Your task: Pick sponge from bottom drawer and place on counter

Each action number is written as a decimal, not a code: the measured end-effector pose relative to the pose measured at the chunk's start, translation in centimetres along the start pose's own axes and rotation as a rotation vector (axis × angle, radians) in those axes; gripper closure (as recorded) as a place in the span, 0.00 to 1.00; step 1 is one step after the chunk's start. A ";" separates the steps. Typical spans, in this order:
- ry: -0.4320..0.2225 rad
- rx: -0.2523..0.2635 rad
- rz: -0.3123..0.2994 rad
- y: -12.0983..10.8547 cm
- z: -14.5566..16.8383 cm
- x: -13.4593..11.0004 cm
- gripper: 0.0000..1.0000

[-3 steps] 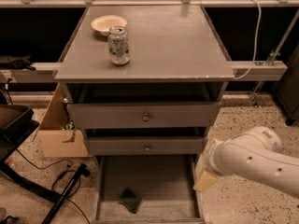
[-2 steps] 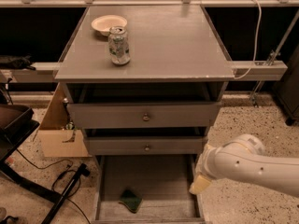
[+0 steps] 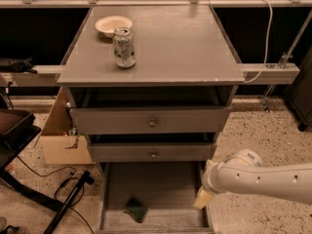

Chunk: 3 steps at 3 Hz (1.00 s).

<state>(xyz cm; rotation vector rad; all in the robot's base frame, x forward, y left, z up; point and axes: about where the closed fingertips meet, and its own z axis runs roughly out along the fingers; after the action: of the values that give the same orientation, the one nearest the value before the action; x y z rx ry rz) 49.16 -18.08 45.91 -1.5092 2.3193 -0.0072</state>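
Lab: end effector (image 3: 203, 199) at bottom drawer (image 3: 156, 184), loose cable (image 3: 267, 33)

You see the small dark green sponge (image 3: 136, 209) lying on the flat floor of the open grey bottom drawer (image 3: 161, 184), front left. The pale gripper (image 3: 202, 199) hangs at the drawer's right wall, apart from the sponge. A metal can (image 3: 124, 48) and a cream bowl (image 3: 113, 24) stand on the grey counter (image 3: 180, 43).

We see the sponge (image 3: 136, 209) (dark green face up) flat in the open bottom drawer (image 3: 161, 186), below the counter (image 3: 175, 43); the gripper (image 3: 202, 199) is at the drawer's right wall.
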 end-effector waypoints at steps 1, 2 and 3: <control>-0.021 -0.025 -0.029 1.1 0.9 -0.7 0.00; -0.096 -0.068 -0.067 3.3 3.6 -2.2 0.00; -0.237 -0.107 -0.055 5.3 8.7 -4.0 0.00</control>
<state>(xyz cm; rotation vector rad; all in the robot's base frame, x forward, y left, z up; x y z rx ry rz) 48.60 -10.55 37.96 -1.5325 2.1200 0.2704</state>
